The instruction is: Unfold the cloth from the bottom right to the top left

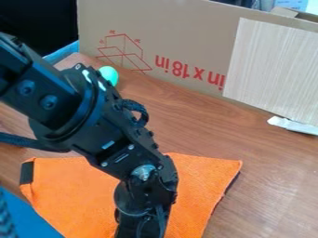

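The orange cloth lies on the brown wooden tabletop, and everything else can be placed from it. Its far edge runs roughly straight across, a black patch sits at its far left corner, and a dark strip shows along its right side, just under the orange. The black arm slants in from beyond the cloth's far left and passes over the cloth's middle, so part of the orange is hidden. The tool hangs down over the near middle of the cloth; whether it is wide or narrow, or has hold of any fabric, I cannot tell. A black cable runs to the arm from beyond the cloth's left corner. At the cloth's near left is a blue surface, right by its edge. Well beyond the cloth stands a cardboard box with red print and a red line drawing. A pale wood-grain panel is upright against the box, beyond and to the right of the cloth, with a white piece at its foot. Beyond the cloth's left half, near the box, is a rounded green object, partly behind the arm.
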You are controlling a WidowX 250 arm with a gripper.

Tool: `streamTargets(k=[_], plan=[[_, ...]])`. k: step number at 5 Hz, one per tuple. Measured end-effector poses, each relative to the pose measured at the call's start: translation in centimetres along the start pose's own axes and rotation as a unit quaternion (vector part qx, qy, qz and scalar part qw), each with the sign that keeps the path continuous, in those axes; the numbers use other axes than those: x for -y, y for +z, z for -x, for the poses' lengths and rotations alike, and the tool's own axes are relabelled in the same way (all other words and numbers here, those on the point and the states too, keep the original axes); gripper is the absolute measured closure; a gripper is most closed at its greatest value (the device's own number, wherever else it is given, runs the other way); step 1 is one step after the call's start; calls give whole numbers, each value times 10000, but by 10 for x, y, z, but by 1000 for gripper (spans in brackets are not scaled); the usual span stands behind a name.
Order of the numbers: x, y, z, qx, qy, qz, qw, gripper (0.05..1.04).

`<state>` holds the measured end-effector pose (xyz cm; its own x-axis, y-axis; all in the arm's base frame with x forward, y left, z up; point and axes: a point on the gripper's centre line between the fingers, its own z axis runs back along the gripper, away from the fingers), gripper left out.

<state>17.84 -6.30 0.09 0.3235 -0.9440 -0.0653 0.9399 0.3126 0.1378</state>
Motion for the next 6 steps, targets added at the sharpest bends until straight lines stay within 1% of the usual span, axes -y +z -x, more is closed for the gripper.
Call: streamTargets(k=[1, 2, 3, 4, 5, 6], plan=[[-1, 1, 2, 22, 60, 29, 10000, 1025], [-11, 13, 2, 175, 235, 122, 9995, 1034], [-30, 23, 6, 271, 543, 228, 9979, 1034], [-57, 35, 12, 425, 918, 212, 9946, 1034], [-84, 35, 27, 439, 1369, 327, 9891, 1034], [-106, 36, 44, 482, 1691, 483, 9832, 1034]])
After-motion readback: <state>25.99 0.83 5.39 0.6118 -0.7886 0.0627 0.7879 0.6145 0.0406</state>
